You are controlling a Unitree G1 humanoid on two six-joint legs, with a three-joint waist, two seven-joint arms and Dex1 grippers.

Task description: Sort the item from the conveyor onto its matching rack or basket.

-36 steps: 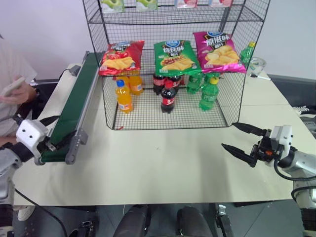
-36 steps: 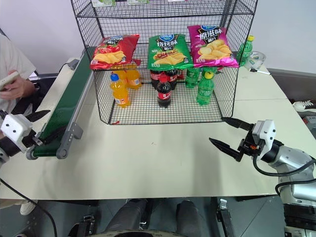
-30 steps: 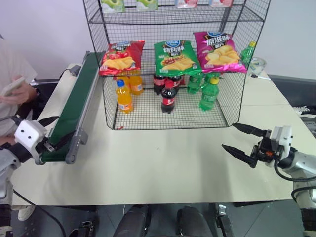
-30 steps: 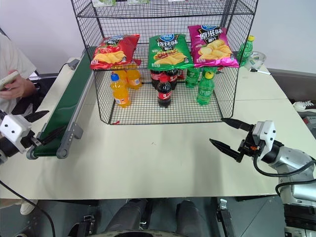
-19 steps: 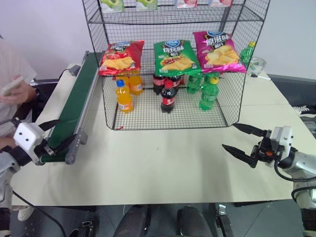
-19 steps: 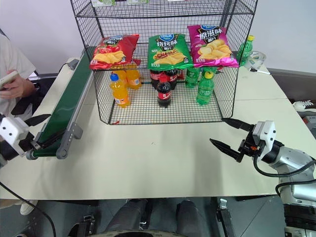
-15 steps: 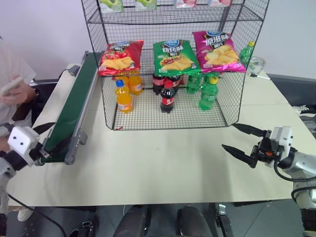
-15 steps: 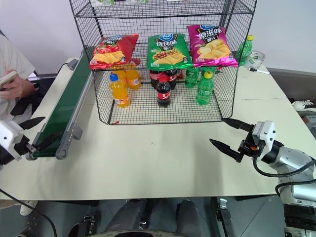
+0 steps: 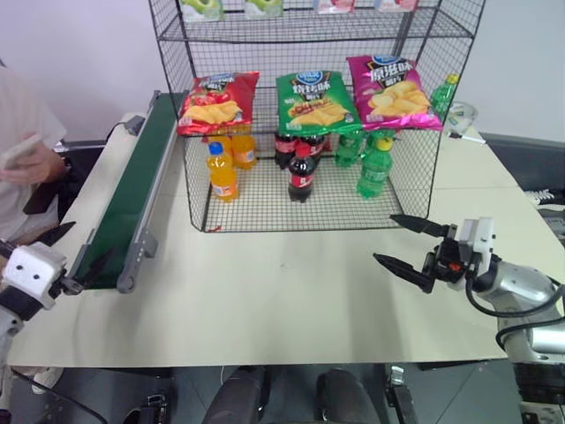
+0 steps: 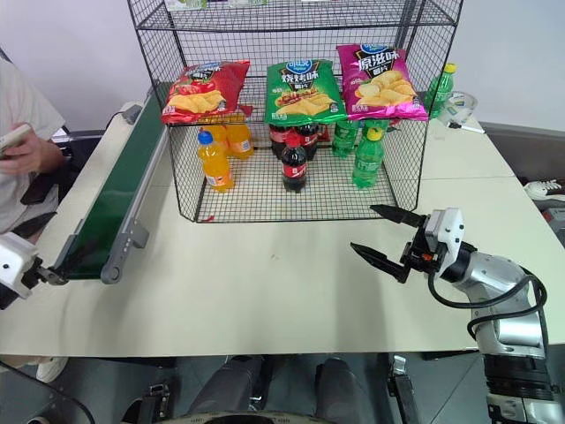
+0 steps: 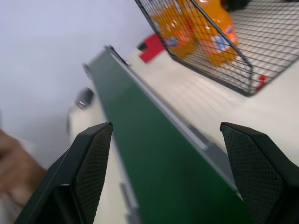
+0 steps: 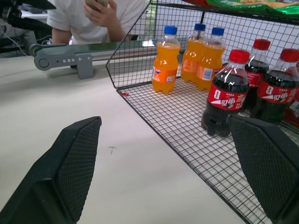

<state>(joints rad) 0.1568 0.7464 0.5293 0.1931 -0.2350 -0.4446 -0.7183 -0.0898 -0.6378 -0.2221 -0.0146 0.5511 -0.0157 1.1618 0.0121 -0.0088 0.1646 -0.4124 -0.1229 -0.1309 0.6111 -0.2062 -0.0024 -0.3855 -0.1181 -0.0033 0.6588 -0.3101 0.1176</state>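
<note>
The rack (image 9: 415, 190) stands at the back middle of the table (image 9: 291, 300). On its middle tier three crisp bags lie side by side: the red bag (image 9: 217, 102) at the left, the green bag (image 9: 315, 100) in the middle, the pink bag (image 9: 393, 92) at the right. Under them, on the bottom tier, orange bottles (image 9: 222, 170) stand left, cola bottles (image 9: 301, 173) in the middle, green bottles (image 9: 373, 167) right. The conveyor (image 9: 132, 190) runs front to back just left of the rack. The left gripper (image 9: 66, 258) is at the conveyor's near end; the right gripper (image 9: 406, 247) hovers over the table, before the rack's right front corner. A person (image 9: 22, 177) sits left of the conveyor.
</note>
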